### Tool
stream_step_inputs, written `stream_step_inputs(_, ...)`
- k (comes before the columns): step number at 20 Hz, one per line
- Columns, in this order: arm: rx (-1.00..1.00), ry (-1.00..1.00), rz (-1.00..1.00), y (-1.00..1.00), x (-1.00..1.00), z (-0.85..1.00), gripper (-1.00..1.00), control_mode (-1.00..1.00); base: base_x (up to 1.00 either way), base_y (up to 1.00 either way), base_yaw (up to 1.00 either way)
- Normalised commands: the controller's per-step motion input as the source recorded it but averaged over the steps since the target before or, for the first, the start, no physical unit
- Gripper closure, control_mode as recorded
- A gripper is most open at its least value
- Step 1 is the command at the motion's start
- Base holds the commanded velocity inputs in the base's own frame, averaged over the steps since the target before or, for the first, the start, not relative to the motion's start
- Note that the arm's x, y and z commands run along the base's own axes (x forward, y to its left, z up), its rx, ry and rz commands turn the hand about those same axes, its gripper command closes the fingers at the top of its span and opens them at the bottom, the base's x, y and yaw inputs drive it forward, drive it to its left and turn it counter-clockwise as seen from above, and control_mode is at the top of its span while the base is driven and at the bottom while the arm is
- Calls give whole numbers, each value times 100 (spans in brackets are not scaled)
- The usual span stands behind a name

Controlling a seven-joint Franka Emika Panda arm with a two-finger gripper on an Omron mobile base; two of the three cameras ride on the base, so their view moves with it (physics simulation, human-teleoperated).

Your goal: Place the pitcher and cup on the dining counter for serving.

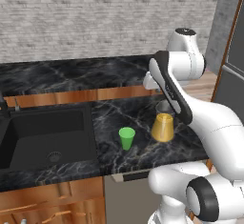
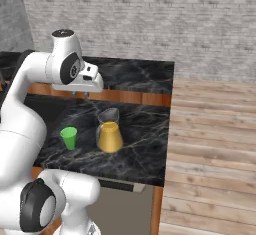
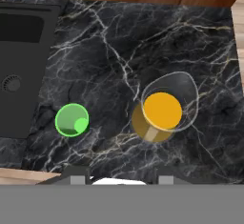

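One pitcher [image 1: 162, 127], one cup [image 1: 127, 137], one sink [image 1: 45, 137], two counters: dining counter [image 1: 71, 74], worktop [image 1: 138, 113]

The amber-yellow pitcher [image 1: 163, 127] stands upright on the lower black marble tabletop [image 1: 109, 118], near its front right corner. The small green cup [image 1: 127, 137] stands upright just beside it, toward the sink side. The raised dining counter [image 1: 71, 75] runs behind them.

The pitcher [image 1: 163, 127] is amber-yellow and half clear, with a grey glassy rim. The cup [image 1: 127, 137] is plain bright green. The lower worktop [image 1: 138, 116] and the dining counter [image 1: 71, 73] are black marble with thin white veins, and some veins look golden in the hand view. The panel [image 1: 62, 97] under the dining counter is brown wood. The sink [image 1: 45, 137] is dark grey. The wall [image 1: 95, 13] shows pale grey bricks. The floor [image 2: 215, 139] has light wooden planks.
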Motion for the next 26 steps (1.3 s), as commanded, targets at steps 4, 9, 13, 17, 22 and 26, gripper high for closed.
stream_step_inputs(4,0,0,0,2,-1,0,-100,-100,0,0,0)
stream_step_inputs(9,0,0,-10,0,-52,-27,-100,-100,0,0,0)
stream_step_inputs(13,3,3,-29,-6,-48,-45,-100,-100,0,0,0)
stream_step_inputs(17,1,9,-44,-21,-14,-60,-100,-100,0,0,0)
stream_step_inputs(22,4,10,-47,-24,1,-64,-100,-100,0,0,0)
stream_step_inputs(26,6,4,-40,-17,16,-48,-100,-100,0,0,0)
